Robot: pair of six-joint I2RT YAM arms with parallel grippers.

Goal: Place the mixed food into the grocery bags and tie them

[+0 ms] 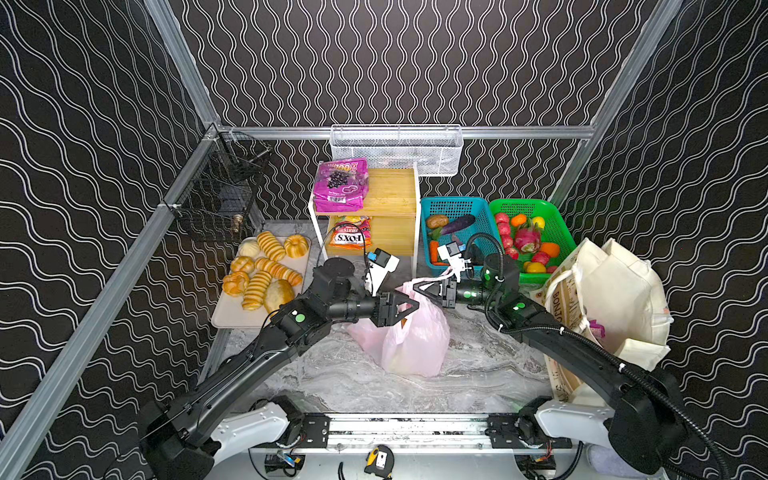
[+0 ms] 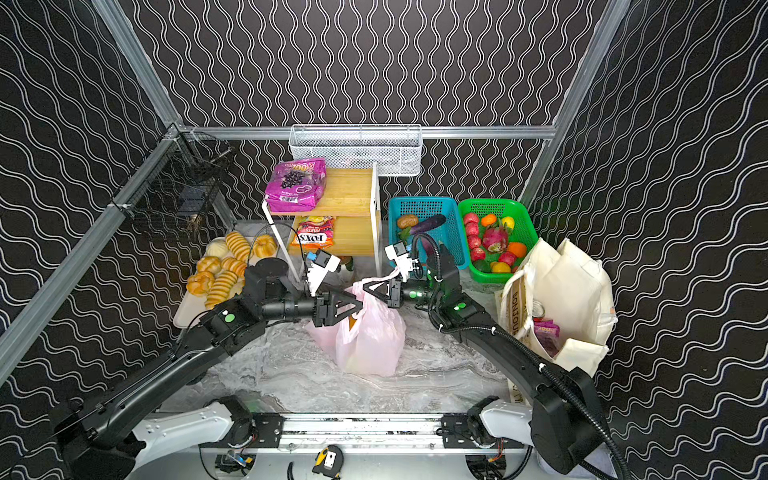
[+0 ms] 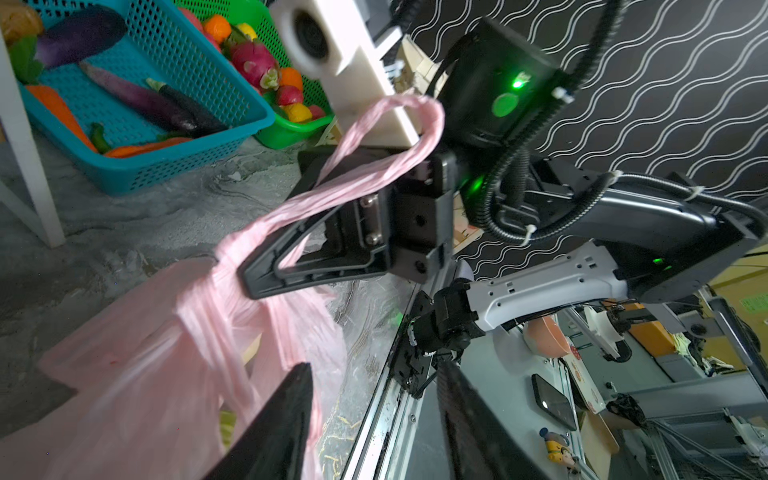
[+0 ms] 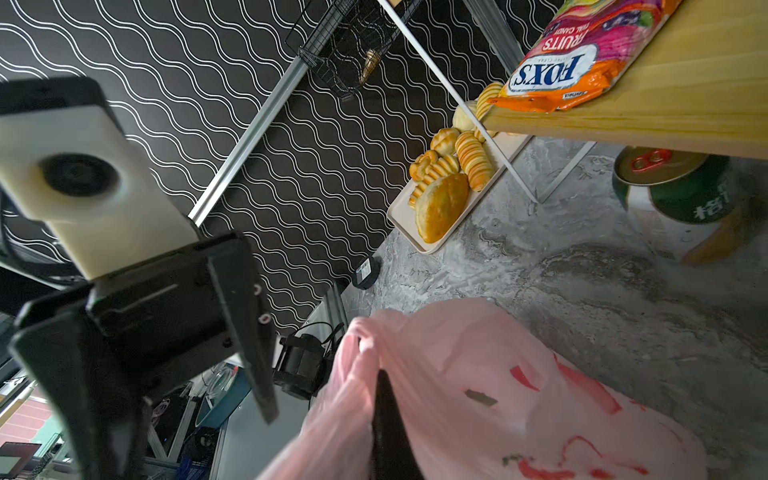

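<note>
The pink plastic bag (image 1: 415,340) stands filled in the middle of the marble table, its neck bunched. My right gripper (image 1: 424,289) is shut on the bunched plastic at the bag's top (image 4: 519,395); a twisted handle loop (image 3: 415,124) drapes over that gripper's body. My left gripper (image 1: 409,305) hovers just left of the bag's top, open, with nothing between its fingers (image 3: 286,419). The cream tote (image 1: 615,299) stands at the right with a magenta pouch (image 2: 546,332) inside. Another magenta grape pouch (image 1: 340,185) lies on the wooden shelf, and an orange candy pouch (image 1: 349,235) on the tier below.
A blue basket (image 1: 457,205) of vegetables and a green basket (image 1: 555,216) of fruit sit behind my right arm. A bread tray (image 1: 232,318) lies at the left. A green can (image 4: 681,187) stands under the shelf. White (image 1: 395,151) and black (image 1: 216,187) wire baskets hang on the frame.
</note>
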